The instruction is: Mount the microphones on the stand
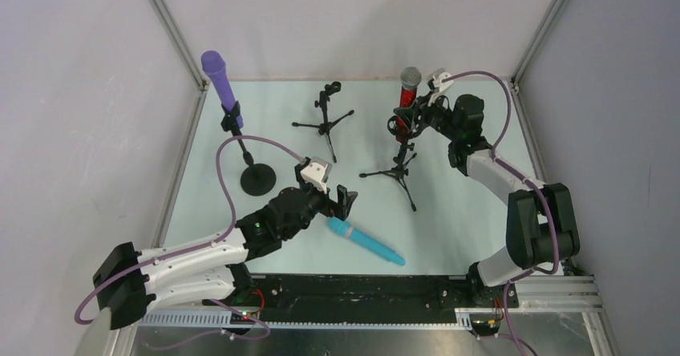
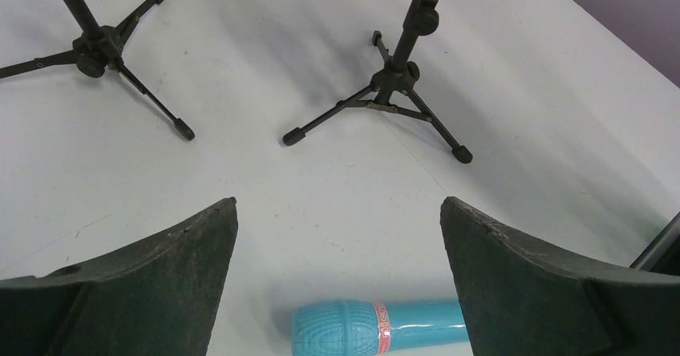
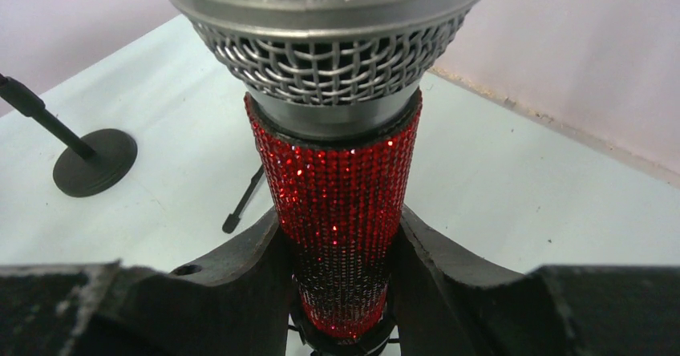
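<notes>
Red mic at its stand; teal mic waiting on the desk.

The right gripper [image 3: 341, 292] is clamped on the red mic [image 3: 341, 188] by its glitter shaft, head up, with the tail at the clip of the right tripod stand [image 1: 398, 163]. I cannot tell whether it is fully seated. The purple mic [image 1: 220, 79] sits in the round-base stand [image 1: 258, 178] at back left. The left gripper [image 2: 338, 212] hangs wide open well above the teal mic [image 2: 377, 329], which lies flat on the desk [image 2: 265, 171] near the front, with the empty stand [image 1: 325, 119] behind it. To do this well, press the red mic straight down along the clip's axis, watch that the tripod does not tip, and let go only once the clip holds. Take the teal mic across its shaft, past the pink ring.
</notes>
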